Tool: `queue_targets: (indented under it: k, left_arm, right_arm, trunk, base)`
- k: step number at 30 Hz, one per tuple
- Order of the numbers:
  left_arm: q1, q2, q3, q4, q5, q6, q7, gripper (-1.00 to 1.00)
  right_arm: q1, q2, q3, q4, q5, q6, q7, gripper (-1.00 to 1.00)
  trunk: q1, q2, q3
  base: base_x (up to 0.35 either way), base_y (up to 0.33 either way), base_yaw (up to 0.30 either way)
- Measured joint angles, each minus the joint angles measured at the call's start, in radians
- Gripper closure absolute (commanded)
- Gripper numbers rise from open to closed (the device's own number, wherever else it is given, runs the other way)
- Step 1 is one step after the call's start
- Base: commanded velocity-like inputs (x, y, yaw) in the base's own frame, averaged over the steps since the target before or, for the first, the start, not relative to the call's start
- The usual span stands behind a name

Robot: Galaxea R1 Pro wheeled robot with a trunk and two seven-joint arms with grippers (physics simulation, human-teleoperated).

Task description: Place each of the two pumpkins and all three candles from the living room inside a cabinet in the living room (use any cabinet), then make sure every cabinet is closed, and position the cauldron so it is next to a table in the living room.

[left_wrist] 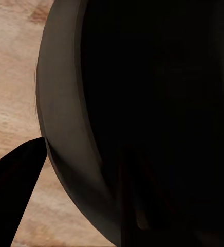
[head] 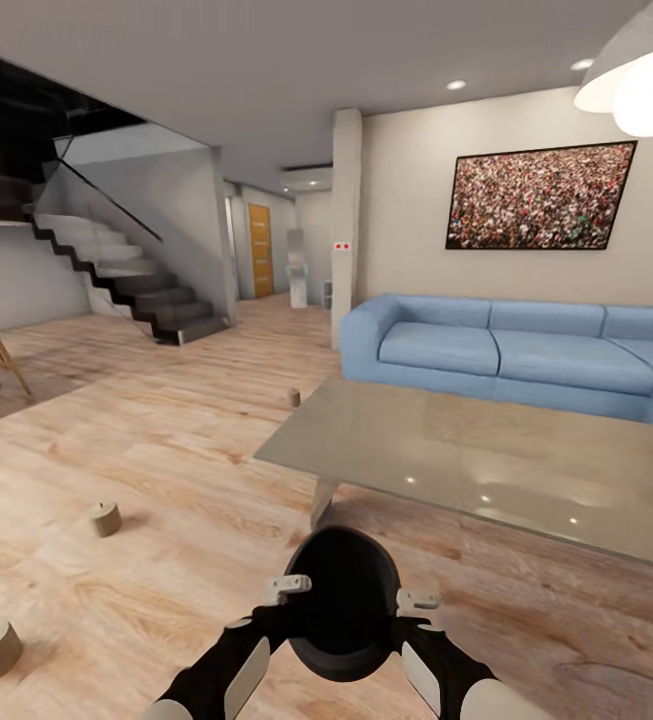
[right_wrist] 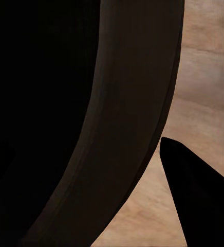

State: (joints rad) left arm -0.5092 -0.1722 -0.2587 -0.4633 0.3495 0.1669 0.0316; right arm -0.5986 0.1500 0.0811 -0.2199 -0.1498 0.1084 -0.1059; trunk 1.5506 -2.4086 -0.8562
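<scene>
Black cauldron [head: 343,590] gripped by left claw [head: 288,590] and right claw [head: 414,603] — wrist views add rim detail.

Floor [head: 166,440] is light wood planks, visible grain, soft satin sheen. The cauldron [head: 344,600] looks totally matt black, smooth, no shine anywhere, and up close its rim [left_wrist: 60,128] reads dull dark brown-grey. The table [head: 486,460] top is glossy grey, smooth enough to mirror the ceiling spots. Sofa [head: 506,350] looks like soft blue cloth, matt. The 3 candles [head: 105,518] look waxy, dull beige. Walls are flat matt paint, stairs [head: 136,285] smooth grey, like concrete.
</scene>
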Motion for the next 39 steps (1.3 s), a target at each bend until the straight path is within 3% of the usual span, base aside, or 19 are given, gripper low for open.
queue_targets:
  k: [39]
  left_arm:
    - [-0.001, 0.0, 0.0, 0.0, 0.0, 0.0, 0.0, 1.0]
  right_arm:
    - [0.0, 0.0, 0.0, -0.001, 0.0, 0.0, 0.0, 1.0]
  trunk:
    - [0.0, 0.0, 0.032]
  base:
    - [0.0, 0.151, -0.268]
